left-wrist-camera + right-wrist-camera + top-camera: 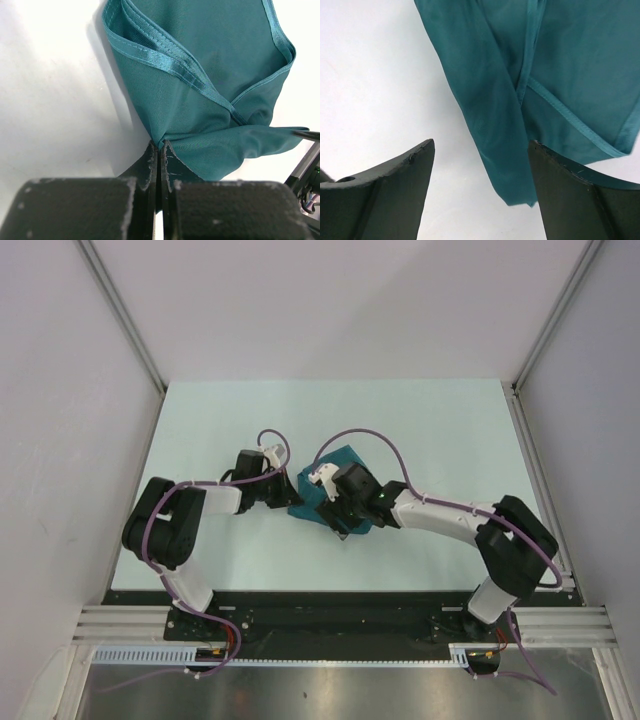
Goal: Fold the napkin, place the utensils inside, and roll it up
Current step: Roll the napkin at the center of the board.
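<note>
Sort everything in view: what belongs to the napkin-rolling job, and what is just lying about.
Job: napkin; left gripper, shut on the cloth; right gripper, open, at the cloth. No fork shows in any view.
Just there: table; purple cables on the arms.

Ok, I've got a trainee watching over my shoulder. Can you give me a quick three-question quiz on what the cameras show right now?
1. True or false: the left gripper is shut on a corner of the napkin.
2. Pick one. The right gripper is: A) shut on cloth; B) open, with a fold of the napkin showing between its fingers; C) out of view.
3. Short answer: can the fork be seen in any of the three views?

Key: 1 true. 2 B. 3 no, it shows in none of them.
</note>
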